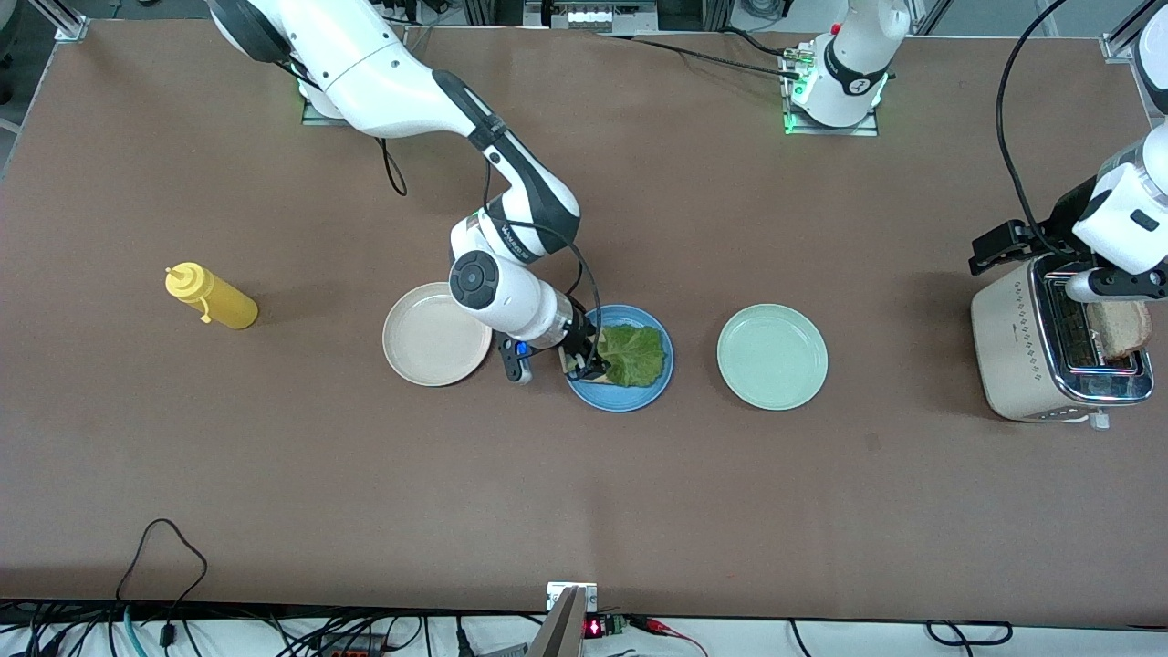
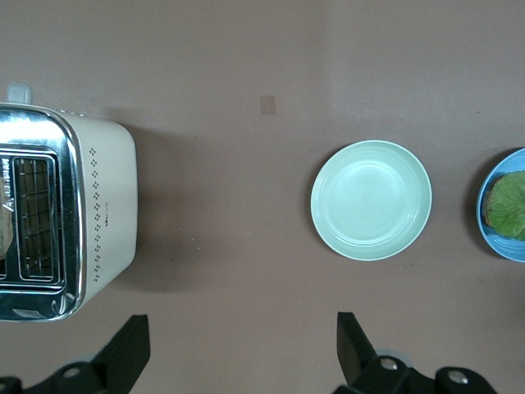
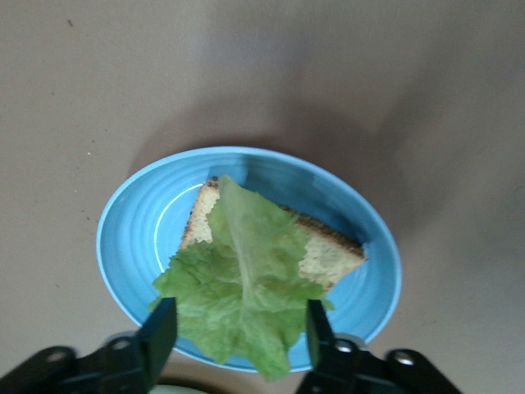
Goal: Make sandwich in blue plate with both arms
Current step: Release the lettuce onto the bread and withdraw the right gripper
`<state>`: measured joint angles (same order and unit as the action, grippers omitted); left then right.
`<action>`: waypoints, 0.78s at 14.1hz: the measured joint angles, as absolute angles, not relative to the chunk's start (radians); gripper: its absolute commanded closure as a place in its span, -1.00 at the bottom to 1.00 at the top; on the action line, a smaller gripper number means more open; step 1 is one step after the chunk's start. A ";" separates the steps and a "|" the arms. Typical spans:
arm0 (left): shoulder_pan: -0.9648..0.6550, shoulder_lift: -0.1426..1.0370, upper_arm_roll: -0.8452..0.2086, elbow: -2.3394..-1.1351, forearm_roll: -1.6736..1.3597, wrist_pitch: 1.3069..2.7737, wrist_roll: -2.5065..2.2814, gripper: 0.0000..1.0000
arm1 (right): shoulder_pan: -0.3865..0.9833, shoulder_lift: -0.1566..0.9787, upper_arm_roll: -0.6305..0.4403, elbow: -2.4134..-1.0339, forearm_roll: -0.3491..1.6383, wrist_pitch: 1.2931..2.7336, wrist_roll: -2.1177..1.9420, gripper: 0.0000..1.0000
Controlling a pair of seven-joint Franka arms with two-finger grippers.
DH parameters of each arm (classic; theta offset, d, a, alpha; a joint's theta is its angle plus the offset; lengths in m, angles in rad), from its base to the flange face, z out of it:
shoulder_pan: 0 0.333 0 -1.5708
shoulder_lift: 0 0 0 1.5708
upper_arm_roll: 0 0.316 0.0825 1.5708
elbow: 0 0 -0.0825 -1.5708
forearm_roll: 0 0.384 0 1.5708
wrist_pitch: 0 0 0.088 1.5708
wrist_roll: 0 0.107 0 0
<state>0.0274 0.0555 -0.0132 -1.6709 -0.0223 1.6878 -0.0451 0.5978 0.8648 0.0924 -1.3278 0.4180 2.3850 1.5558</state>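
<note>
While my right jaws (image 3: 238, 332) stood apart astride the lettuce (image 3: 242, 283) on the blue plate (image 3: 135, 238), lifting could drag the leaf off; my left jaws (image 2: 242, 349) waited apart over the table.

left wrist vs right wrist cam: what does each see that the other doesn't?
Left wrist only: the toaster, most of the pale green plate, and the open left gripper over bare table between them.

Right wrist only: the right gripper, fingers open either side of the lettuce leaf, which lies on a bread slice.

Both: the blue plate with lettuce on bread, only its edge in the left wrist view.
</note>
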 measured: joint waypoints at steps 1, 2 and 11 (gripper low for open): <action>0.028 0.057 -0.013 -1.671 -0.022 1.691 -0.045 -1.00 | 0.585 0.846 0.088 -1.328 0.418 2.323 1.496 -1.00; 0.028 0.061 -0.013 -1.669 -0.022 1.696 -0.046 -1.00 | 0.563 0.820 0.085 -1.329 0.418 2.249 1.426 -1.00; 0.028 0.072 -0.014 -1.650 -0.022 1.705 -0.046 -1.00 | 0.261 0.366 0.074 -1.766 0.416 2.039 0.602 -1.00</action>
